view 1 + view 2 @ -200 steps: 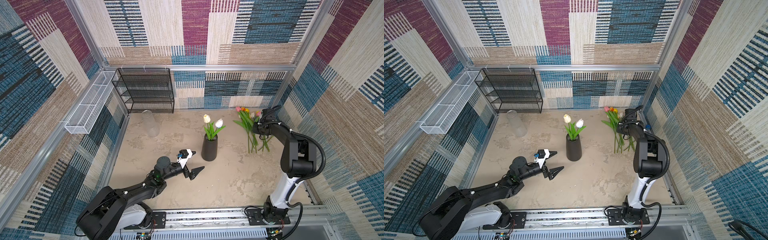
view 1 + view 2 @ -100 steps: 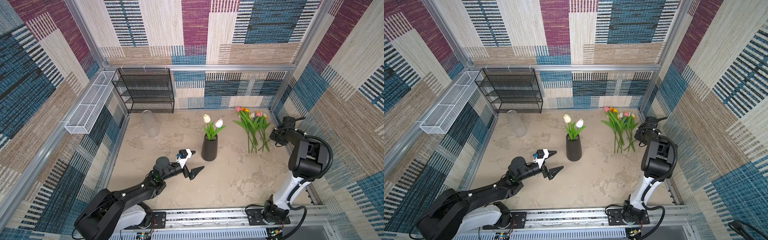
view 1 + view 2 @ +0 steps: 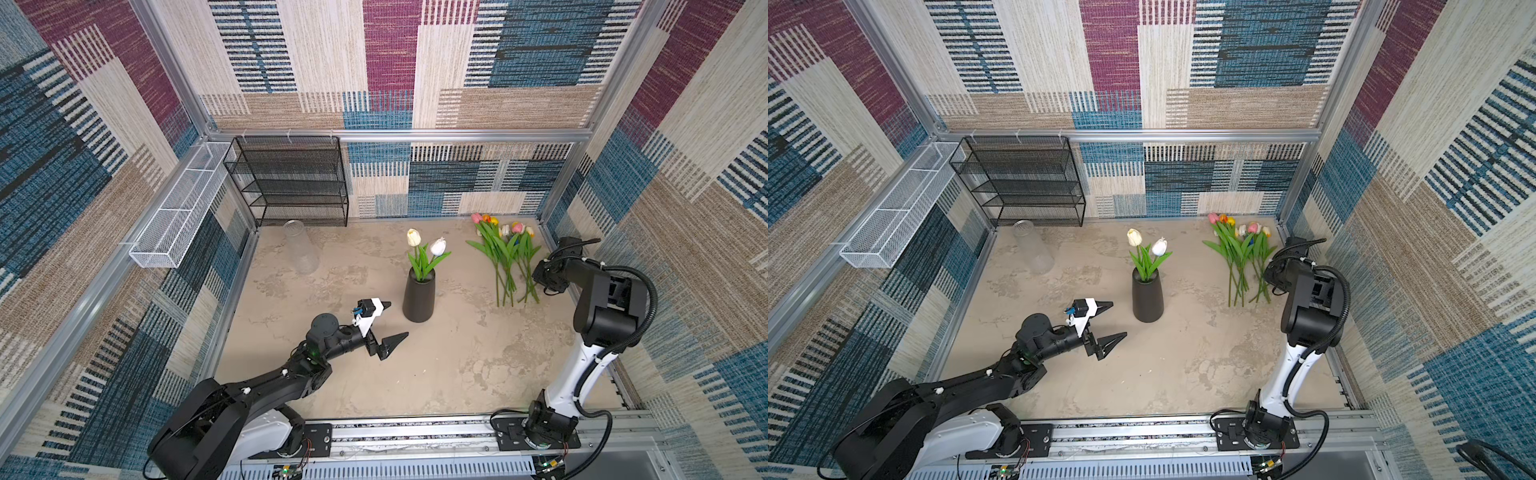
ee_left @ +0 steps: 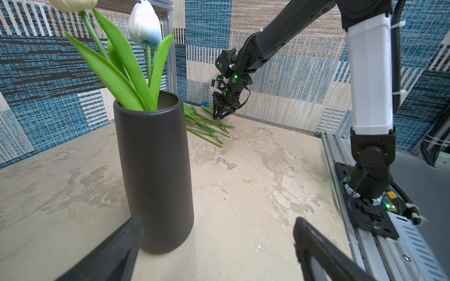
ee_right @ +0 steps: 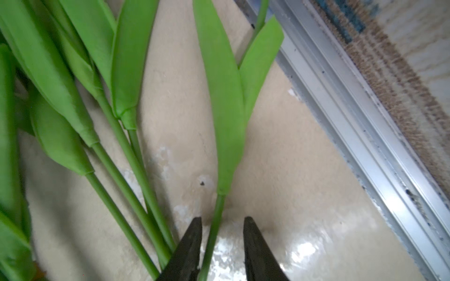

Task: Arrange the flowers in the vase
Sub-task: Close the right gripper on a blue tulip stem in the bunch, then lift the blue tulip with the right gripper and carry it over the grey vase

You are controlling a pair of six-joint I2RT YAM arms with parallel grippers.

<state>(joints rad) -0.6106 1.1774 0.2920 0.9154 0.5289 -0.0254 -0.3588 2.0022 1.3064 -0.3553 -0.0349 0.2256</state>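
We see black arms (image 3: 266, 386) with white segments (image 4: 370, 73), ribbed black cables (image 3: 648, 299), green lights (image 4: 235, 76) and pointed black fingers (image 3: 392, 341).

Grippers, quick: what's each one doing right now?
Left gripper: open, empty, beside the vase.
Right gripper: open, jaws straddling a tulip stem, not yet clamped.

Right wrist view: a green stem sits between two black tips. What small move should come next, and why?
Probably close the right gripper on the thin green tulip stem: it runs between the parted black fingertips, just below its leaves, apart from the neighbouring stems.
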